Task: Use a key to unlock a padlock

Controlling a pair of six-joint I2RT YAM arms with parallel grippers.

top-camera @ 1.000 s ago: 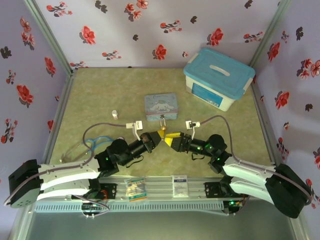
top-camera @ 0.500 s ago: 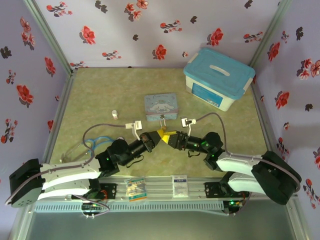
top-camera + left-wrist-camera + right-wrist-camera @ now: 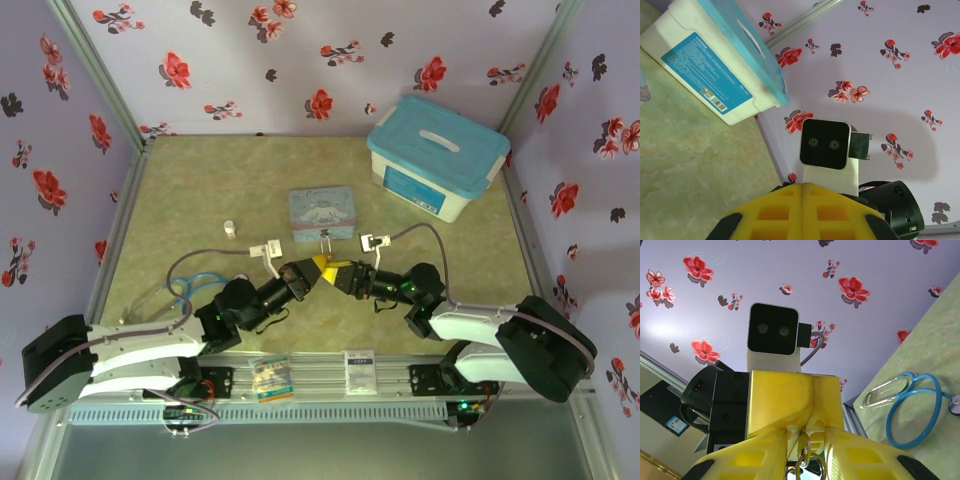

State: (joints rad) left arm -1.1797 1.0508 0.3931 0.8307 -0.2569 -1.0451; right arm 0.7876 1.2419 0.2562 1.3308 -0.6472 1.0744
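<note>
In the top view my left gripper (image 3: pixel 318 264) and right gripper (image 3: pixel 340 272) meet tip to tip in front of the tin. The left fingers (image 3: pixel 802 210) are pressed together along one seam. A thin silver shackle (image 3: pixel 325 244) sticks out of them toward the tin; the padlock's brass body is hidden between the pads. In the right wrist view the slim key (image 3: pixel 804 439) points into that seam, with its ring (image 3: pixel 809 466) hanging toward the camera. My right gripper (image 3: pixel 805 432) flanks the key, a gap showing on each side of it.
The light-blue cartoon tin (image 3: pixel 323 212) lies just beyond the grippers. A white box with a blue lid (image 3: pixel 437 155) stands at the back right. A small white cylinder (image 3: pixel 231 229) and a blue stethoscope (image 3: pixel 190 285) lie to the left.
My right gripper has slid slightly left, its tips still at the left gripper. The left gripper has barely moved.
</note>
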